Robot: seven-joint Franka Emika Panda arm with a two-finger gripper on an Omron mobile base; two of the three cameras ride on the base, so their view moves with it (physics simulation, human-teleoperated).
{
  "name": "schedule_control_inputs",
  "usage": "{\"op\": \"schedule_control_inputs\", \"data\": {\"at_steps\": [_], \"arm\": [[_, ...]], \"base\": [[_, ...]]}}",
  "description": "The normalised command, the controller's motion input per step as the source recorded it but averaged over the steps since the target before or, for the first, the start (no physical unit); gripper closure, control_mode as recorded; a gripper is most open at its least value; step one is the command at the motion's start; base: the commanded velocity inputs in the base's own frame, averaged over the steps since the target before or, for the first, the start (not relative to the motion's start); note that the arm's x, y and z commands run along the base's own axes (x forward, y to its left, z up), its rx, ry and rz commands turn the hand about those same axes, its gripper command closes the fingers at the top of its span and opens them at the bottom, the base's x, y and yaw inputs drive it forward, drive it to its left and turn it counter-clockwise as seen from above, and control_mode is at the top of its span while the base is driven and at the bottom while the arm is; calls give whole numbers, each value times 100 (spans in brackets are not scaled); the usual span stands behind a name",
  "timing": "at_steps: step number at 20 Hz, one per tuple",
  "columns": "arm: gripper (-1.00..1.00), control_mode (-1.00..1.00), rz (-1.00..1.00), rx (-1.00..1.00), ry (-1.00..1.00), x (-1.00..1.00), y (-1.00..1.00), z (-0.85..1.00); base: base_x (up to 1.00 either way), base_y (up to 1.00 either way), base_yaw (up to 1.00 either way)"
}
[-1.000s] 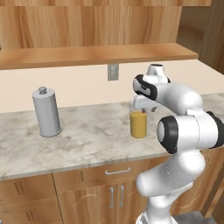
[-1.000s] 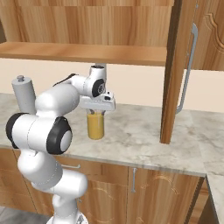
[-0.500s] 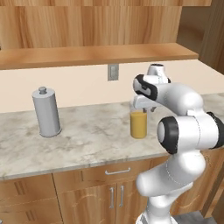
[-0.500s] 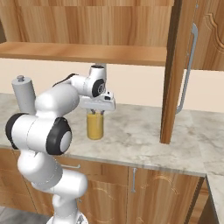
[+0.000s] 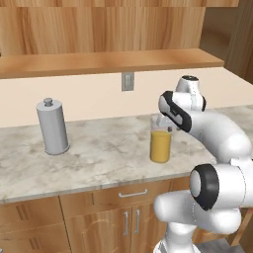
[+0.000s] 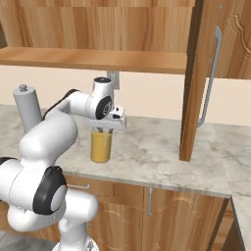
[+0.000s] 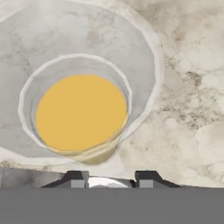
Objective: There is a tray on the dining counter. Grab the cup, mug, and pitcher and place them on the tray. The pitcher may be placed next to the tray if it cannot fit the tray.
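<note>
Looking forward from behind the arm's left, the left base view placed the pitcher right of the frame's centre, upright on the marbled desk, with the pincer directly above its rim. A grey metal cylinder with a knob stood well apart at the left of the frame, and a wall outlet sat above centre on the backsplash.

From the right base view, the pitcher stood left of centre and the pincer came down onto its top, the hand's white body covering the rim. A tall wooden cabinet panel rose at the right of the frame, with the desk running under it.

In the hand view, the pitcher occupied the upper left and centre, its orange liquid seen from straight above. The two dark fingertips rose at the bottom edge with a moderate gap between them, holding the pitcher; whether they straddled the glass wall could not be told.

The likely risk was a poor grip: the fingertips sat near one side, off the pitcher's centre, so the closed fingers could hold only the lip and let the glass slip or tilt, spilling the liquid during the lift.
</note>
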Motion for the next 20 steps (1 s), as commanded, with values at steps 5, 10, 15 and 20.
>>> {"op": "schedule_control_inputs", "data": {"at_steps": [5, 10, 15, 20], "arm": [[100, -100, -12, 0, -11, -18, 5, 43], [100, -100, -16, 0, -2, -18, 15, 60], [100, -100, -11, -3, 0, -9, 17, 40], [100, -100, -5, -2, 0, -19, 18, 23]], "base": [[0, 0, 0], [0, 0, 0], [0, 0, 0], [0, 0, 0]]}}
